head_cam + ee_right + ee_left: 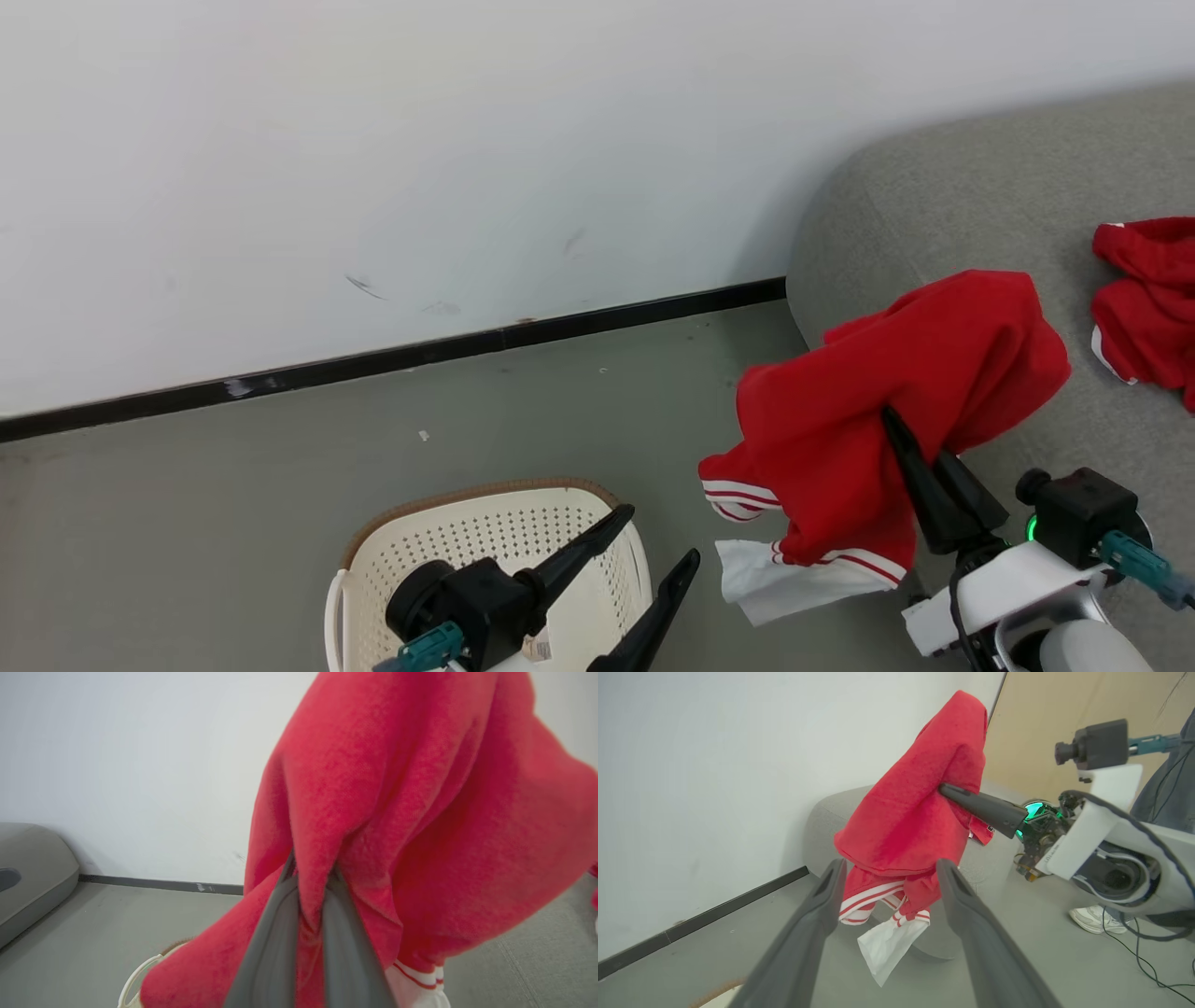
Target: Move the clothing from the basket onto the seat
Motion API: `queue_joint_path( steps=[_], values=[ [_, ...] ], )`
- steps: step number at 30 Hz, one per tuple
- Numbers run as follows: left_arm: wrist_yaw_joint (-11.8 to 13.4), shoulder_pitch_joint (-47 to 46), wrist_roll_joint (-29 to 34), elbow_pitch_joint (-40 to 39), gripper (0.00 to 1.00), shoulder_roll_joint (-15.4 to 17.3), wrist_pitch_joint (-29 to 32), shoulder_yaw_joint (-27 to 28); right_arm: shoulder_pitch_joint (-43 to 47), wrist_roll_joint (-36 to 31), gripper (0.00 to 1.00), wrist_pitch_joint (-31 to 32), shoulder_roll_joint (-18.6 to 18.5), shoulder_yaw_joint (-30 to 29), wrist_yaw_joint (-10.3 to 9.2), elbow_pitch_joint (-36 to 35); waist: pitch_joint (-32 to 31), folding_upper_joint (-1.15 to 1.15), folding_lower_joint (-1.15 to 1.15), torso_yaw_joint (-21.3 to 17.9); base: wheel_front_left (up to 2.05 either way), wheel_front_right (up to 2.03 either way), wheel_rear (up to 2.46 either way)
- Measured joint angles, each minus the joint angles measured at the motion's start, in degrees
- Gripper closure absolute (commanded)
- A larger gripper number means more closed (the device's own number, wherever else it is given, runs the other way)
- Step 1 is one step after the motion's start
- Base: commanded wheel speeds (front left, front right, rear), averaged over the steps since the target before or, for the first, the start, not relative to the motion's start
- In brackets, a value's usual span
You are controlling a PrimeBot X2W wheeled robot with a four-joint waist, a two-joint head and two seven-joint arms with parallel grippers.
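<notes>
A red garment with white trim point(896, 411) hangs in the air at the left end of the grey seat point(990, 187), my right gripper point(892, 420) shut on a fold of it. The same cloth drapes over the closed fingers point(275, 947) in the right wrist view and hangs ahead of my left fingers point(906, 826). Another red piece of clothing point(1148, 308) lies on the seat at the right. The cream perforated basket point(448, 551) stands on the floor below, and my left gripper point(653, 537) hovers open over its right rim with nothing between its fingers.
A white wall with a black skirting strip point(373, 359) runs behind the grey floor. In the left wrist view a person's white shoe point(1092, 919) and black cables point(1148, 970) lie on the floor beyond my right arm, near a tan board point(1064, 714).
</notes>
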Motion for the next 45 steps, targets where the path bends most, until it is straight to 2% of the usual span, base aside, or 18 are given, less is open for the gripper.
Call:
queue_joint_path(
  steps=[27, 37, 45],
  values=[
    [-0.2, -1.3, 0.1, 0.0, 0.0, 0.7, 0.0, 0.9, 2.8, 1.3, 1.0, 1.6, -0.3, -5.1, 0.0, -3.8, 2.1, 0.0, 0.0, -10.6, 0.0, 0.0, 0.0],
    [0.4, -1.3, 1.3, -0.7, 0.0, 0.8, 0.0, 1.1, 2.6, 5.0, 1.0, 2.5, -0.9, -7.7, 0.0, -4.1, 3.7, 0.0, 0.0, -13.1, 0.0, 0.0, 0.0],
    [0.9, -1.3, 2.2, -1.7, 0.0, 0.6, 0.5, 0.5, 0.5, 11.1, 1.0, 4.1, -1.6, -11.9, 0.0, -2.8, 5.8, 0.0, 0.0, -13.5, 0.0, 0.0, 0.0]
  ],
)
